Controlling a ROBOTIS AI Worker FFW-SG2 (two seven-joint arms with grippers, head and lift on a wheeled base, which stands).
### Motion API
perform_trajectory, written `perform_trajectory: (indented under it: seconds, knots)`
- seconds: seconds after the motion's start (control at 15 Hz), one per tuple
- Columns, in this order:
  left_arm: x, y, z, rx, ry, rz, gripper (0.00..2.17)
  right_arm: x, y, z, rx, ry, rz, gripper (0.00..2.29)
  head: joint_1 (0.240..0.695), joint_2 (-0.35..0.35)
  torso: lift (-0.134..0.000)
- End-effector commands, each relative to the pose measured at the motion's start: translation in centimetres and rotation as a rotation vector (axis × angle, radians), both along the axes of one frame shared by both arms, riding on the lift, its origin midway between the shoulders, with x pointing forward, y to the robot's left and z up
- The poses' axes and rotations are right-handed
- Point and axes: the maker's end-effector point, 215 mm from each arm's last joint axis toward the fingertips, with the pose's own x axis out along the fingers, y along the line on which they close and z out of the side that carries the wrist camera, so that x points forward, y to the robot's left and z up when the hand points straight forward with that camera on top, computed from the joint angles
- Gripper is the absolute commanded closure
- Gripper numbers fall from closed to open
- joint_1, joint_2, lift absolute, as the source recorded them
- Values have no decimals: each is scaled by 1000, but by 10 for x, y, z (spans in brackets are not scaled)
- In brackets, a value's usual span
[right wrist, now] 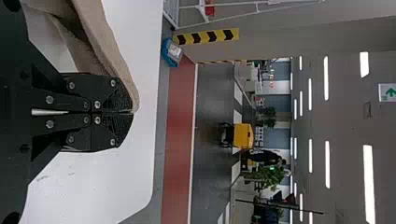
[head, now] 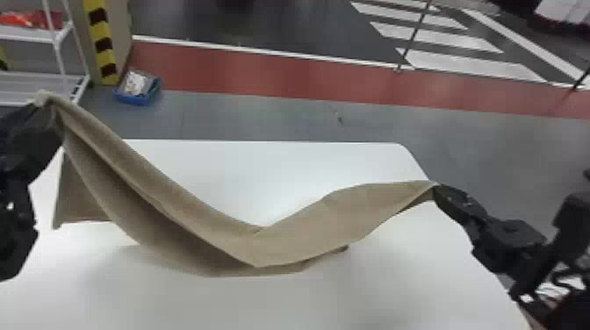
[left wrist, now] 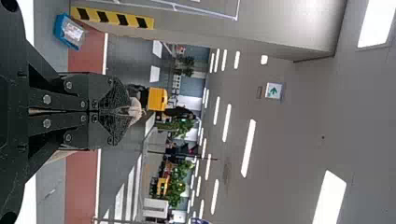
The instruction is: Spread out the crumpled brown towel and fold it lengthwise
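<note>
Here, brown towel [head: 289, 243], 2 ends gripped

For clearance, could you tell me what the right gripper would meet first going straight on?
Past the towel the right gripper holds, its way looks free over the table and beyond, though depth is unclear.

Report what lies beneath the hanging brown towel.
Beneath the brown towel is the white table; its top shows in front of and beyond the sagging middle. The patch the cloth covers is hidden.
</note>
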Motion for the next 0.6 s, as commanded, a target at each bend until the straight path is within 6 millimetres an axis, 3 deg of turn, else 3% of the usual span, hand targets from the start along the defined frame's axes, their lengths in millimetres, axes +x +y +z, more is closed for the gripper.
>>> perform_trajectory:
  seconds: [0.0,0.27,0.53]
  knots:
    - [-3,2,5,27,11,14,1632,1,-14,43,18,-27,-33,1420,695,-285,-124]
    - [-5,7,16,36,-5,24,1632,17,-42,91,74,-27,-86,1420,633,-308,-124]
    - [-9,6,23,53,4,18,1629,14,-60,105,102,-25,-103,1420,580,-335,-124]
